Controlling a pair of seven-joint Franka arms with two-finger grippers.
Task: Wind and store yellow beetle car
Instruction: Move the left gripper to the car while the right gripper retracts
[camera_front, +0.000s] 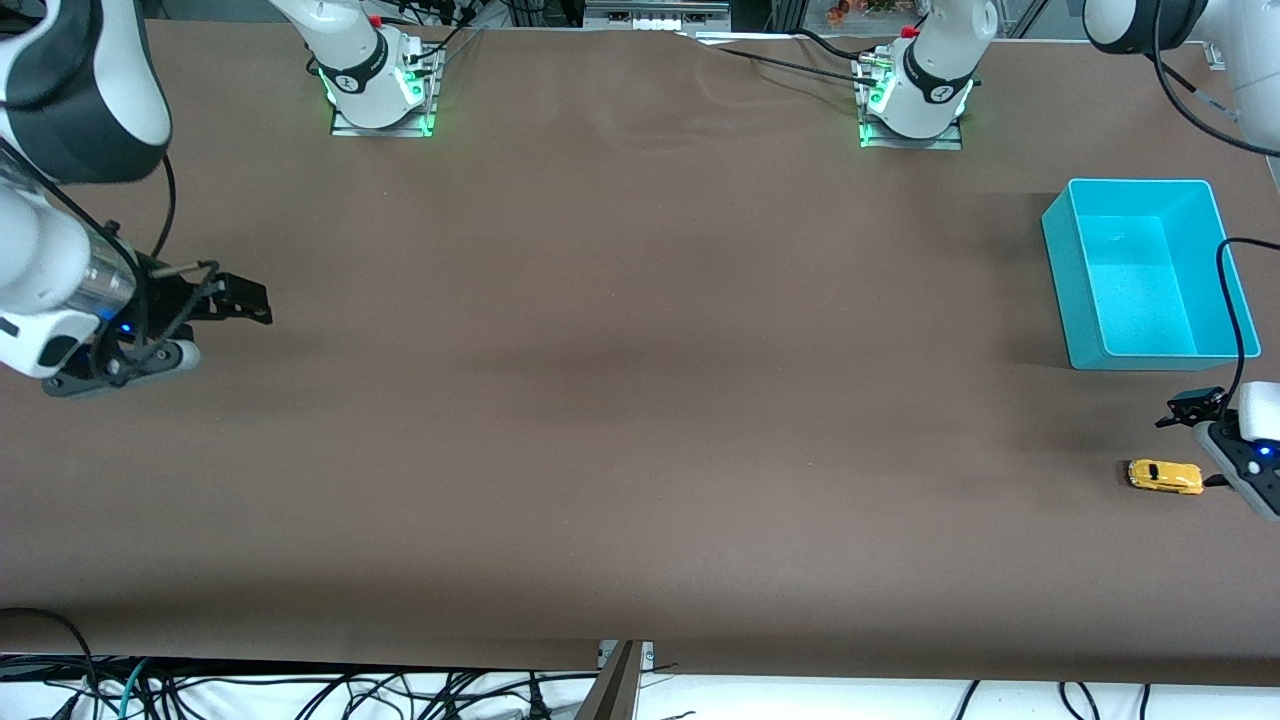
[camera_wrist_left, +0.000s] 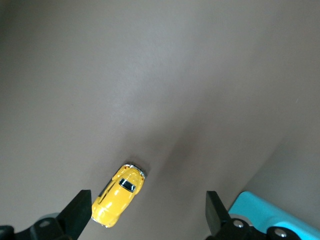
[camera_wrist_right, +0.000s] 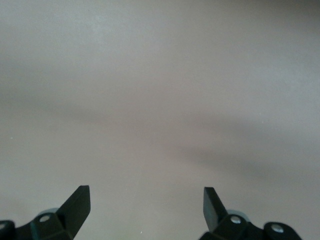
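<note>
The yellow beetle car (camera_front: 1165, 476) lies on the brown table near the left arm's end, nearer to the front camera than the teal bin (camera_front: 1075, 275). My left gripper (camera_front: 1200, 445) is well above it, open and empty. In the left wrist view the car (camera_wrist_left: 119, 195) lies on the table between the fingers, close to one fingertip (camera_wrist_left: 81, 209); the gripper (camera_wrist_left: 147, 212) is not touching it. My right gripper (camera_front: 215, 328) moves open and empty over bare table at the right arm's end, and its wrist view (camera_wrist_right: 146, 205) shows only tabletop.
The teal bin is an open rectangular box with nothing in it; one corner shows in the left wrist view (camera_wrist_left: 265, 215). The two arm bases (camera_front: 380, 85) (camera_front: 915, 95) stand along the table's edge farthest from the front camera. Cables hang below the nearest edge.
</note>
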